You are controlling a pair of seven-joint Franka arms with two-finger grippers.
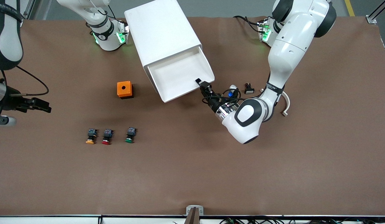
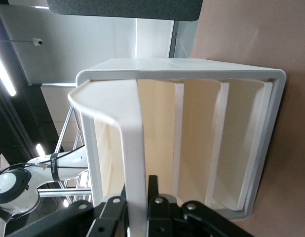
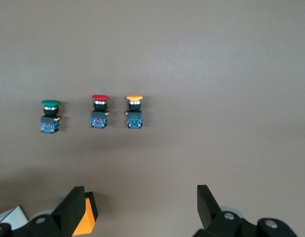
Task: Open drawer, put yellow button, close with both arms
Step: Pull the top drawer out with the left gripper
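The drawer (image 1: 177,76) stands pulled out of the top of the white cabinet (image 1: 161,31), and its tray is bare. My left gripper (image 1: 199,83) is shut on the drawer's front wall at the corner toward the left arm's end; in the left wrist view that white wall (image 2: 133,128) runs between the fingers of the left gripper (image 2: 137,192). The yellow button (image 1: 90,137) stands on the table nearer to the front camera, at the end of a row. My right gripper (image 1: 44,106) hangs open over the table at the right arm's end; in its wrist view the right gripper (image 3: 140,200) is empty.
A red-capped button (image 1: 107,137) and a green-capped button (image 1: 130,135) stand beside the yellow one. An orange box (image 1: 124,89) sits between the row and the cabinet. A small black-and-white part (image 1: 249,88) and a white hook (image 1: 286,107) lie by the left arm.
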